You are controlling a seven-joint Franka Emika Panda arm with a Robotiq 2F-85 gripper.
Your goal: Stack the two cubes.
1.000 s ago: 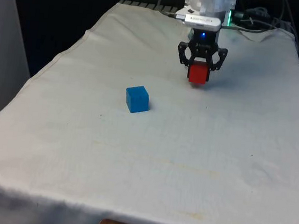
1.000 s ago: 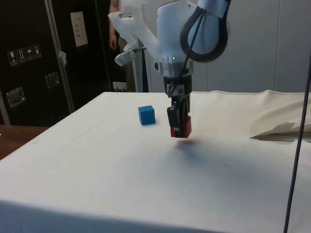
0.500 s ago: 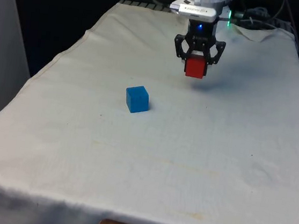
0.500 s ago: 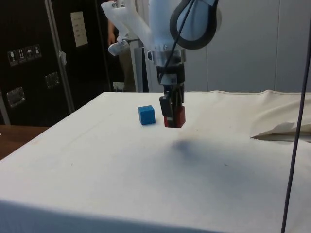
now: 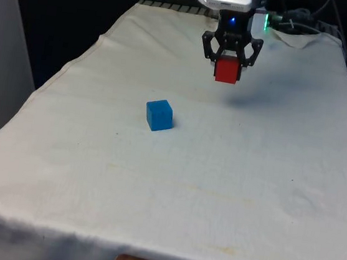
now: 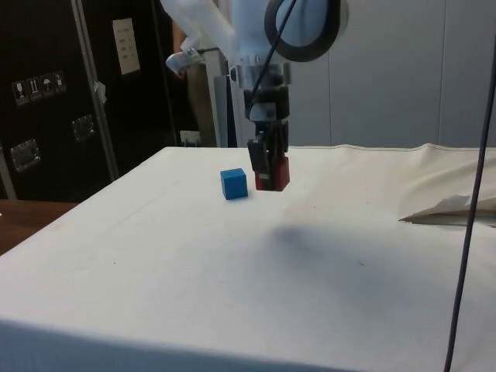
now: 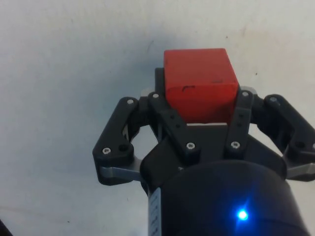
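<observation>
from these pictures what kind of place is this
Probably a robotics lab or test room. A table under a white cloth carries only a blue cube and a red cube held in the gripper, with dark cabinets and loose cables behind.

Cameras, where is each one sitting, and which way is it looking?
Front view: sits at the table's near end, looking across the white cloth at the arm; gripper holds the red cube in the air, blue cube toward the front view's left.
Side view: sits beside the table, facing dark cabinets; the white arm hangs from above.
Wrist view: rides on the wrist, looking down past the black fingers at the cloth.
Shared: front and side views both show both cubes.
</observation>
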